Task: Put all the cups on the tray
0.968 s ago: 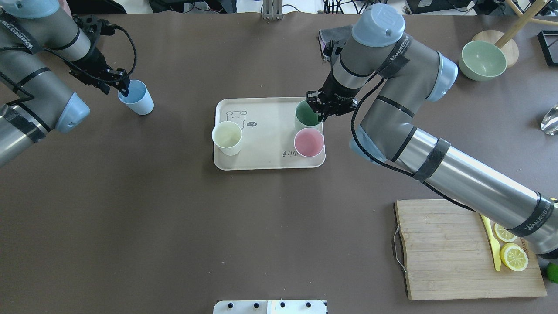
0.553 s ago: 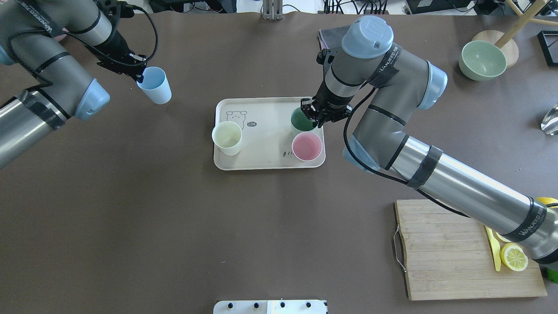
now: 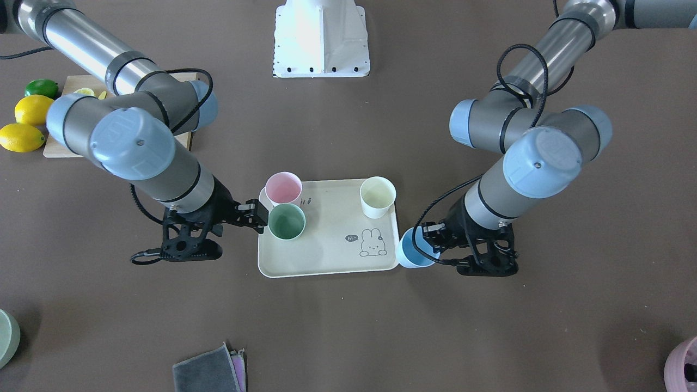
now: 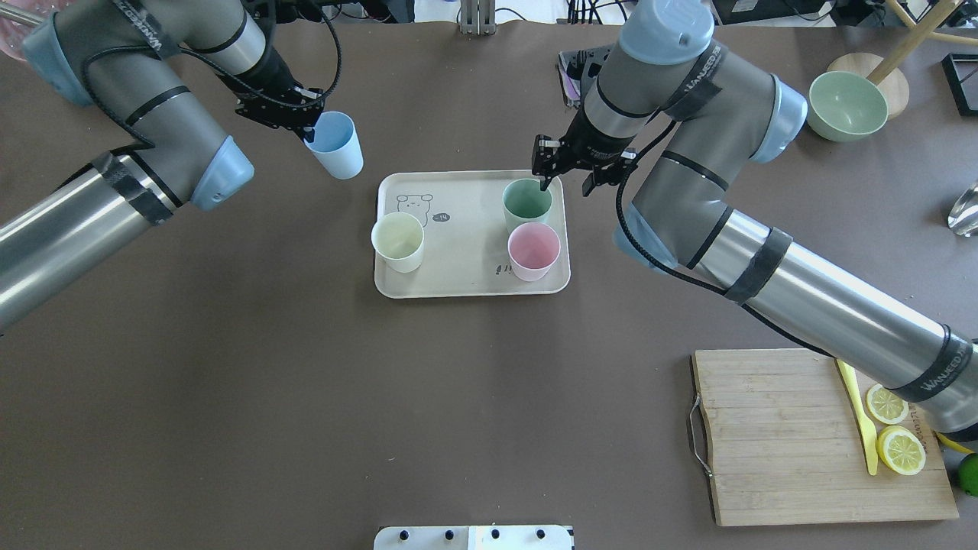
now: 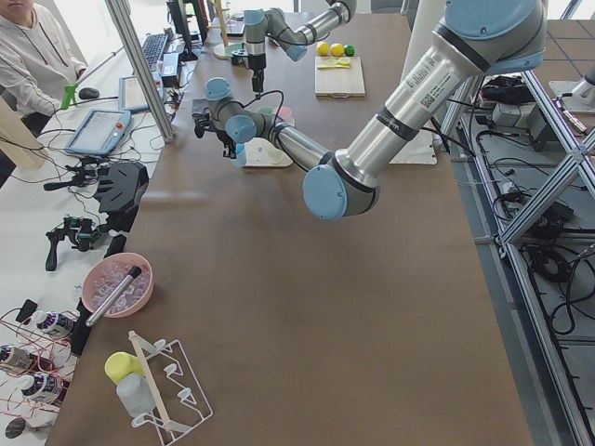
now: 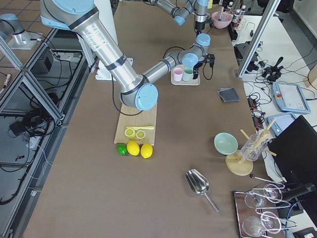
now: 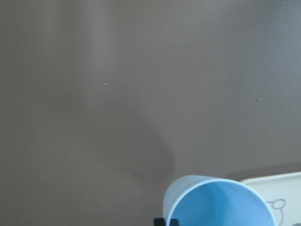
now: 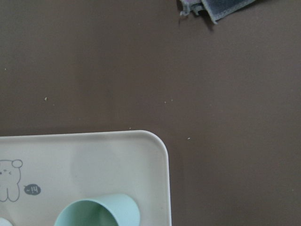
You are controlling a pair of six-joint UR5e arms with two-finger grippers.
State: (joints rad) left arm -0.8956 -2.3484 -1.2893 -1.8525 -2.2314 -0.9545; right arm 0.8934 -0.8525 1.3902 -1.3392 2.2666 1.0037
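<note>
The step in hand is the carry of the last cup. The left claw (image 4: pixel 309 136) is clenched on the rim of the light blue cup (image 4: pixel 336 156), one finger inside and one outside. The cup hangs below and just ahead of the claw, tilted, and looks to be off the worktop (image 4: pixel 306 382), though I cannot be certain.

The tray (image 4: pixel 466 256) lies beyond the cup on the side away from the claw. Its nearest corner is close to the cup but not under it, and the left wrist view shows only that corner, at the edge of the picture beside the cup's mouth.

On the tray stand the cream-white cup (image 4: pixel 397 238), the sage green cup (image 4: pixel 526 200) and the pale pink cup (image 4: pixel 533 248).

The right claw (image 4: pixel 566 182) is released, its fingers spread. The green cup is just beside it, with one fingertip at the rim, and the pink cup is farther off behind the green.

By my judgement, the next move is for the left claw to take the blue cup over the raised rim to the bare patch by the bunny drawing. It must keep clear of the cream-white cup, bring the blue cup upright, lower it and let go.
</note>
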